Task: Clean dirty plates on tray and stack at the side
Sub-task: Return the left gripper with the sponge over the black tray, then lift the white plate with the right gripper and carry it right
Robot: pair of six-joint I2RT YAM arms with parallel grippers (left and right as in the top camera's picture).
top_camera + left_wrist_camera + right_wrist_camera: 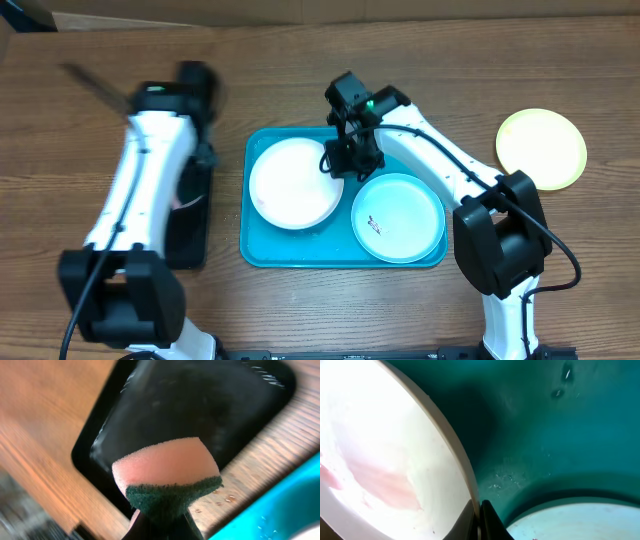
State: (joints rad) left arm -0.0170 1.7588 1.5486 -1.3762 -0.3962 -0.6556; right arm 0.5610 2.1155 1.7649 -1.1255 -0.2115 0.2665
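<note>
White plate (pixel 293 183) is held up over the turquoise tray and pale mint plate (pixel 398 217) lies in it; the yellow-green plate (pixel 541 148) sits apart on the wooden surface (pixel 300 80) to the right. The right hand (pixel 479 520) pinches the white plate's right rim. The left hand (pixel 160 527) grips a pink-and-green sponge (pixel 165 467) above the black tray (pixel 200 405).

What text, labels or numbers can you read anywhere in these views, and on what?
None readable. No print, label or number shows on the white plate, mint plate, yellow-green plate, tray, black tray or sponge.
</note>
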